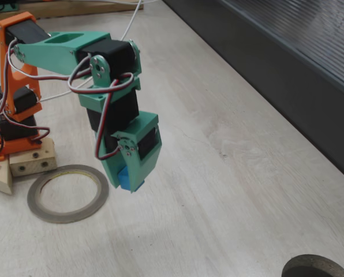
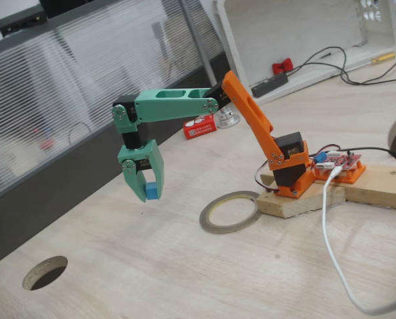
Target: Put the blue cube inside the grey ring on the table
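My green gripper (image 1: 127, 182) (image 2: 151, 193) hangs above the table (image 1: 230, 190) (image 2: 158, 279), pointing down, shut on the blue cube (image 1: 125, 180) (image 2: 151, 193). The small bright blue cube shows between the fingertips in both fixed views. The grey ring (image 1: 68, 193) (image 2: 230, 212) lies flat on the table beside the arm's wooden base. In a fixed view the gripper is just right of the ring's edge, lifted off the surface. In the other fixed view the ring lies to the right of the gripper and lower.
The orange arm base sits on wooden blocks (image 1: 30, 161) (image 2: 304, 199). A dark round ring or hole (image 1: 316, 268) (image 2: 45, 272) lies near the table's edge. A dark wall panel (image 1: 287, 75) borders the table. A white cable (image 2: 337, 266) runs across the table, and a red box (image 2: 199, 126) stands behind.
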Robot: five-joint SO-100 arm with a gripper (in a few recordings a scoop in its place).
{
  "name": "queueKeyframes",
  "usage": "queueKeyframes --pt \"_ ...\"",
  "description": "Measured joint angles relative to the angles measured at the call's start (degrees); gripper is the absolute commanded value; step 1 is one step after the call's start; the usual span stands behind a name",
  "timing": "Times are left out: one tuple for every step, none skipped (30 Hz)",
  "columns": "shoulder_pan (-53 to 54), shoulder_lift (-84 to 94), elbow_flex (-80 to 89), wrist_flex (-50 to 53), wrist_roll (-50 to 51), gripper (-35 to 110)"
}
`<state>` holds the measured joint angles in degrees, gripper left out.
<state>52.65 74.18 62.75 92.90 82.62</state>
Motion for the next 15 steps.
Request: queueKeyframes --pt "0.0 0.0 0.4 0.0 0.0 7" --pt "0.0 0.0 1.1 0.0 0.0 7" --pt "0.0 0.0 1.9 0.0 0.0 7" --pt "0.0 0.0 3.1 0.0 0.0 7" --pt "0.0 0.4 4.7 0.0 0.0 7" --pt "0.0 1.1 6.1 0.0 0.0 7" --pt "0.0 1.9 7.5 -0.1 0.0 7" --pt "0.0 3.3 8.9 -0.4 0.0 7" --pt "0.0 4.7 10.0 -0.4 0.0 7" --pt "0.0 6.4 11.3 -0.3 0.0 7" --pt "0.0 8.0 12.3 0.0 0.0 7" --pt "0.0 9.3 13.3 0.0 0.0 7" --pt "0.0 10.5 14.2 0.0 0.0 7" --pt "0.0 11.2 15.4 0.0 0.0 7" --pt "0.0 11.7 16.3 0.0 0.0 7"
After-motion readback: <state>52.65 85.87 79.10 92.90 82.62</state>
